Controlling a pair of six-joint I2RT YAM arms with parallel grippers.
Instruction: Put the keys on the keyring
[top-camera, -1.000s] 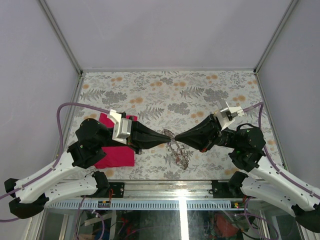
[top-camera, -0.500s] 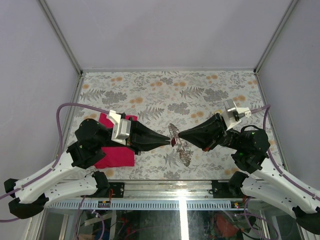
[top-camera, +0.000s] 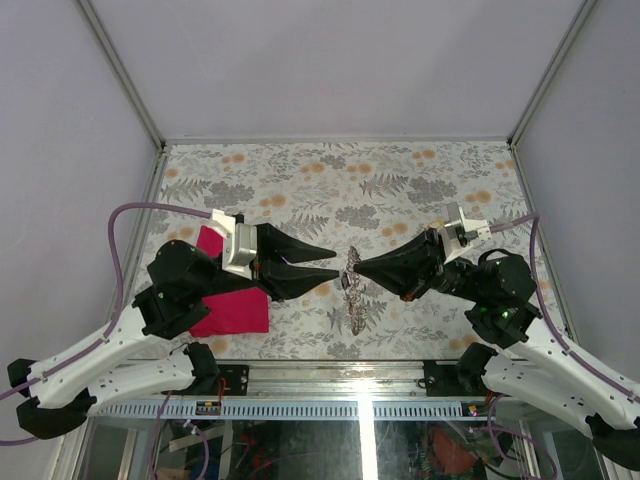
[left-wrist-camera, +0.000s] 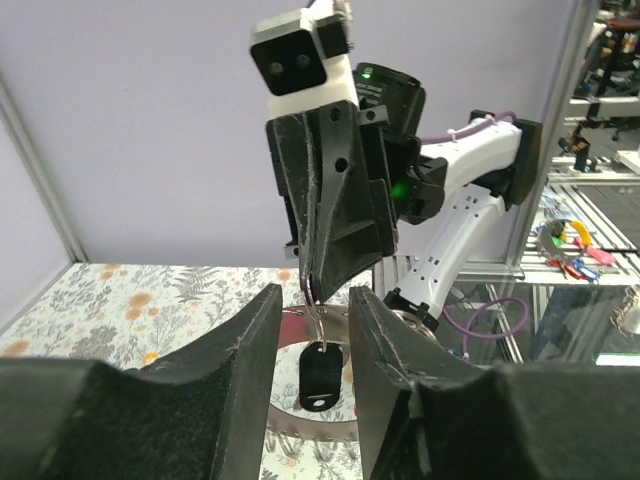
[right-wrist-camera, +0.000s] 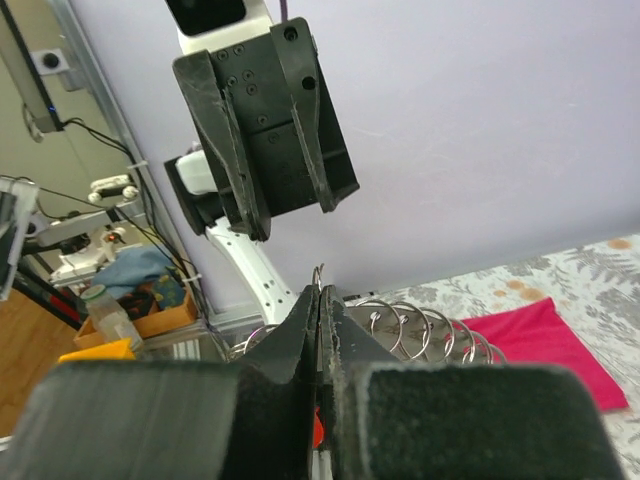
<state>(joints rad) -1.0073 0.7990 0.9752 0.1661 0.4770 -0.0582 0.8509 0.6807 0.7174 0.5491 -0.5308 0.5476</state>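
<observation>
Left wrist view: your left fingers (left-wrist-camera: 245, 385) stand apart and hold nothing. Between them hangs a black key (left-wrist-camera: 320, 375) on a thin wire of the keyring (right-wrist-camera: 425, 330). The right fingers (left-wrist-camera: 330, 235) are pressed together on that wire, above the tabletop (top-camera: 300, 190). The other rings trail down from there, and I cannot tell if they touch it.

The risk, I think, is that one narrow pinch carries everything. A small twist, or a bump from the left arm, may let the wire slip and the key slide off.

One second ago the two pairs met tip to tip. Now the left fingers have opened and drawn back.
</observation>
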